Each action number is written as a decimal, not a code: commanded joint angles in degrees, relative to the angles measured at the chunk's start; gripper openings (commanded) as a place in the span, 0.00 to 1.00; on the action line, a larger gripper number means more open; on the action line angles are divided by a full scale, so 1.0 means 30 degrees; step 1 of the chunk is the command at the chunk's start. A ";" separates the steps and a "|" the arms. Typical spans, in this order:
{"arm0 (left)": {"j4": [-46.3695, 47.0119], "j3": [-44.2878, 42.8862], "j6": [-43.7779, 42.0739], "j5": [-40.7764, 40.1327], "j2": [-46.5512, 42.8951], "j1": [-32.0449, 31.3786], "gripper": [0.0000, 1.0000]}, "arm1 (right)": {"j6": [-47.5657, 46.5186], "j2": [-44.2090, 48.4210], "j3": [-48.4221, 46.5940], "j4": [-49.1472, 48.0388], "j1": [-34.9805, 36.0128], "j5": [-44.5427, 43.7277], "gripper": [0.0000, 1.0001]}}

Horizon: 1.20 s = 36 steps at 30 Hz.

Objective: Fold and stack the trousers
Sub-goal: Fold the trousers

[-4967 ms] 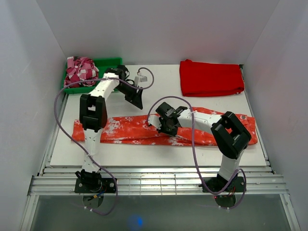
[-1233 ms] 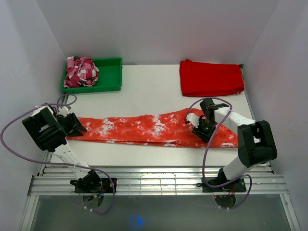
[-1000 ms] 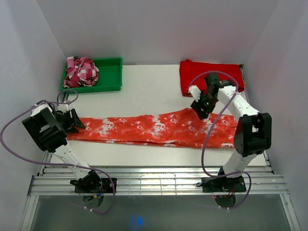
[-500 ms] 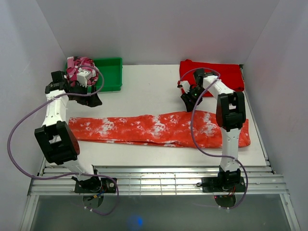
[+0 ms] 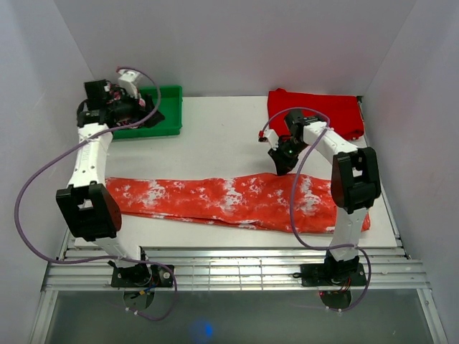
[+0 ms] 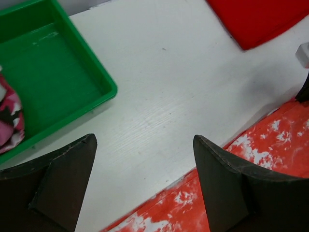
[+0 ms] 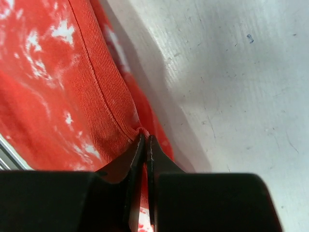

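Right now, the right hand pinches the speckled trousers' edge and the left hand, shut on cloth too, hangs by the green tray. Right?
No. The left wrist view shows the left hand open, holding nothing, by the green tray. The right hand does pinch the edge of the trousers.

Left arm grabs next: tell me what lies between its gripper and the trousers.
Nothing visible. The left gripper hangs open near the green tray; only bare table separates it from the trousers, pinched by the right gripper.
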<state>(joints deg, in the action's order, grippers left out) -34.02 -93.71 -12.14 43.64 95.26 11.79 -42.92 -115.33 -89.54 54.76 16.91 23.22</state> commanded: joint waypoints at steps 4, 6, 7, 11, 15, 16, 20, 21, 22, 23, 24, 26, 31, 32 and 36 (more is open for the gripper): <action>0.0499 0.3664 -0.0671 -0.1653 -0.1430 -0.3608 0.91 | 0.0916 0.3899 0.1161 -0.1788 0.0077 0.0989 0.08; 0.0820 0.4925 -0.0086 -0.2122 -0.1637 -0.4747 0.90 | 0.0888 0.4426 0.1543 -0.2110 0.0107 0.1222 0.08; 0.0881 0.5306 0.0235 -0.2240 -0.1637 -0.4867 0.89 | 0.0742 0.4893 0.2009 -0.2199 0.0107 0.1282 0.08; 0.0793 0.6449 0.1467 -0.1164 -0.1141 -0.5512 0.85 | -0.0222 0.5366 0.2860 -0.1995 0.0136 0.1253 0.08; 0.1637 0.6103 0.4676 0.1528 -0.0119 -0.6562 0.82 | -0.0489 0.6155 0.3389 -0.2110 0.0194 0.1341 0.08; 0.2165 0.6014 0.5446 0.1915 0.0147 -0.6886 0.82 | -0.0490 0.6622 0.3565 -0.2576 0.0398 0.1225 0.08; 0.4568 0.4785 0.8670 0.2913 0.1991 -0.8966 0.83 | -0.0606 0.7650 0.4502 -0.3516 0.0955 0.0435 0.08; 0.5385 0.4463 0.9314 0.3263 0.2576 -0.9782 0.83 | -0.0723 0.8058 0.4968 -0.3721 0.1043 0.0288 0.08; 0.5770 0.3822 1.0568 0.3209 0.3655 -1.0196 0.83 | -0.0811 0.8294 0.5234 -0.4071 0.1131 0.0199 0.08; 0.6209 0.3583 1.1218 0.3179 0.4216 -1.0838 0.83 | -0.0841 0.8557 0.5468 -0.4277 0.1190 -0.0005 0.08; 0.7460 0.3436 1.1805 0.3237 0.4715 -1.1135 0.83 | -0.0870 0.9169 0.6080 -0.4512 0.1220 -0.0036 0.08; 0.8610 0.2764 1.2918 0.2946 0.6151 -1.1721 0.82 | -0.1133 0.9816 0.6727 -0.5067 0.1308 -0.0181 0.08; 1.0167 0.0654 1.4971 0.3850 0.8964 -1.3421 0.71 | -0.1660 1.1546 0.8835 -0.6065 0.2242 -0.0885 0.08; 1.0284 0.0245 1.5323 0.4375 0.9664 -1.3568 0.69 | -0.1806 1.1722 0.9130 -0.6212 0.2390 -0.1031 0.08; 1.0812 0.0415 1.6322 0.4905 1.0227 -1.4358 0.63 | -0.2217 1.3008 1.0799 -0.7440 0.3298 -0.2141 0.08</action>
<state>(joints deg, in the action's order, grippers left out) -5.30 -90.70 32.40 54.37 127.28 -30.22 -47.77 -79.46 -59.79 36.47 24.93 18.48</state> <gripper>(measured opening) 0.639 0.086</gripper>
